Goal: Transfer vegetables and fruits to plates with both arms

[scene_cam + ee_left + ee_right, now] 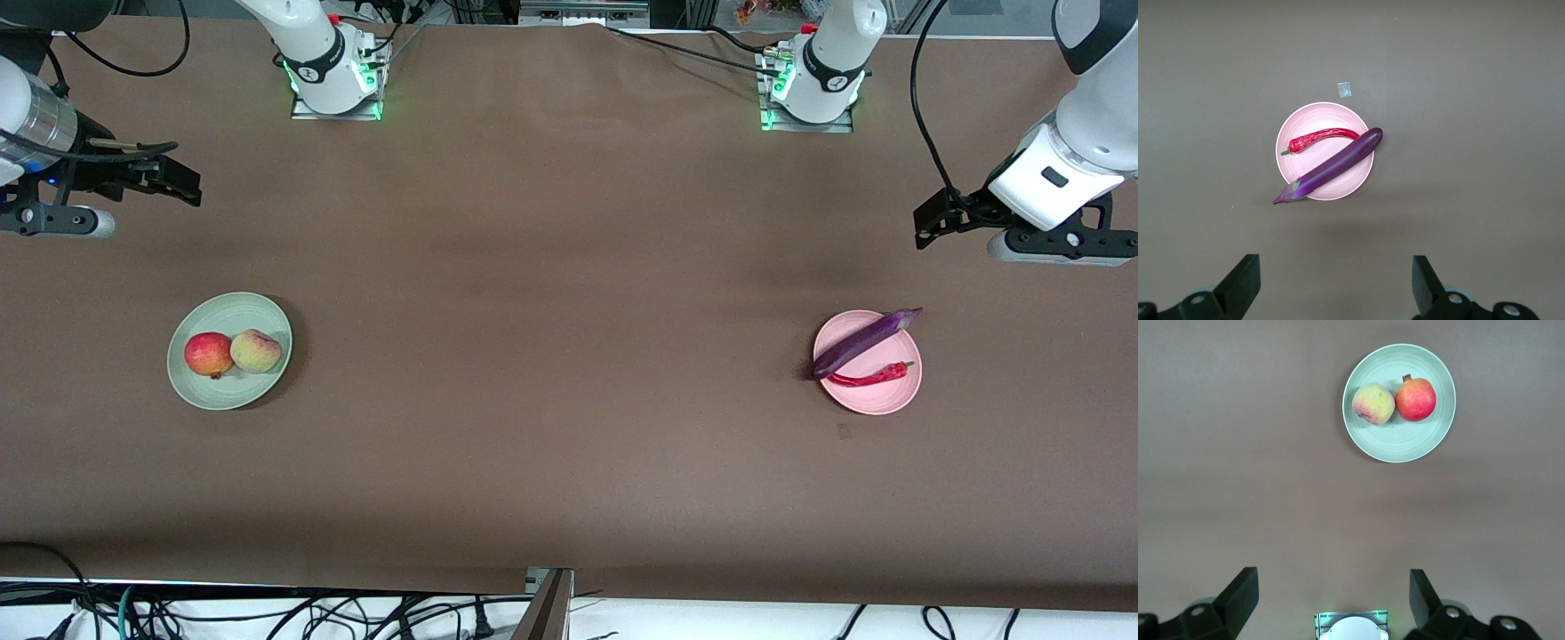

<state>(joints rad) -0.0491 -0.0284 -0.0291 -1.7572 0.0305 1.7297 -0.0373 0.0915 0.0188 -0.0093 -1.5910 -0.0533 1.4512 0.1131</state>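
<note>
You had both fruits, the red fruit [209, 354] touching the pale fruit [256, 350], on the green plate [222, 396]. The eggplant [864, 342] and chili [870, 376] lay on the pink plate [880, 402]. The left gripper [933, 222] and right gripper [178, 182] hung above the desk [569, 356], jaws wide, holding nothing.
</note>
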